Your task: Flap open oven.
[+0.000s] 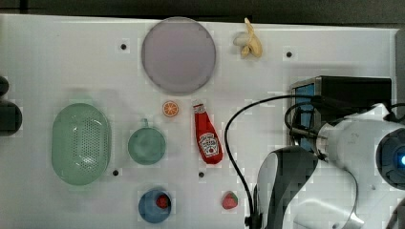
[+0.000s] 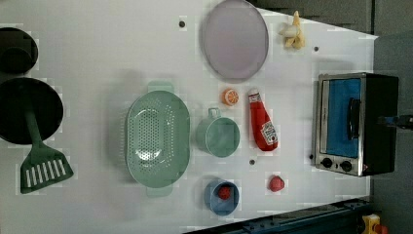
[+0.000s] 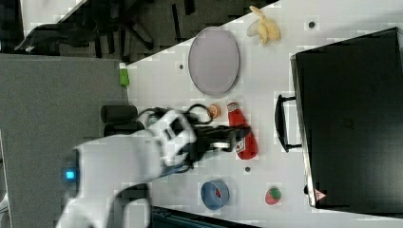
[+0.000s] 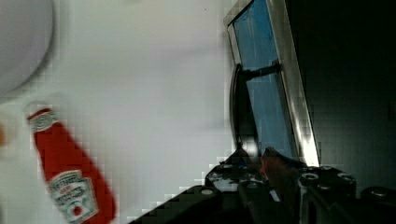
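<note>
**Arm beside the shut oven**

Top view: the oven (image 1: 351, 90) sits against the top view's right edge of the desk (image 1: 71, 62), partly covered by the white arm (image 1: 353, 143). Bare desk lies between it and the ketchup bottle (image 1: 207, 136).

Left view: the oven's blue glass door is shut, its bar handle (image 2: 351, 118) and two knobs facing the bottle (image 2: 262, 126). A strawberry (image 2: 276, 183) lies near the knob end.

Right view: the gripper (image 3: 228, 142) hangs high over the oven's front, well apart from the handle.

Wrist view: the handle (image 4: 239, 109) stands just off the glass; the fingers (image 4: 275, 175) sit narrowly parted, pinching nothing.
</note>
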You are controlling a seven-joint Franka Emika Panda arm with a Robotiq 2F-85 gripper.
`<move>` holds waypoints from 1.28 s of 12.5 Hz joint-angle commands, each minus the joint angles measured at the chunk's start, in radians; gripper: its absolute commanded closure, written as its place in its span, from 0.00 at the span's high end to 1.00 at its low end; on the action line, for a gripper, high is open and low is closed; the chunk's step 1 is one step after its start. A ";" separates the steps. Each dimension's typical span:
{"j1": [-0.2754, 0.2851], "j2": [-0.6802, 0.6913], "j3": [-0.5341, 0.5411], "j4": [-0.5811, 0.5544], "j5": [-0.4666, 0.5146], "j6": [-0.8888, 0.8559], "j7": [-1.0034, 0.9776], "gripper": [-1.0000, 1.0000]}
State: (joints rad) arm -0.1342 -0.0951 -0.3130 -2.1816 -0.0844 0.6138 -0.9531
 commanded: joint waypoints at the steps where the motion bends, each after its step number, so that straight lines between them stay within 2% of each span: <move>1: 0.003 0.054 -0.051 -0.042 -0.001 0.140 -0.217 0.17; 3: 0.003 0.103 -0.069 -0.053 -0.001 0.217 -0.222 0.17; 9: 0.003 0.221 -0.080 -0.058 -0.001 0.257 -0.221 0.17; 14: 0.014 0.243 -0.056 -0.065 -0.005 0.271 -0.207 0.17; 16: 0.028 0.245 -0.043 -0.070 -0.054 0.270 -0.186 0.17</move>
State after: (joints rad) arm -0.1364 0.1515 -0.3799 -2.2559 -0.1552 0.8853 -1.1279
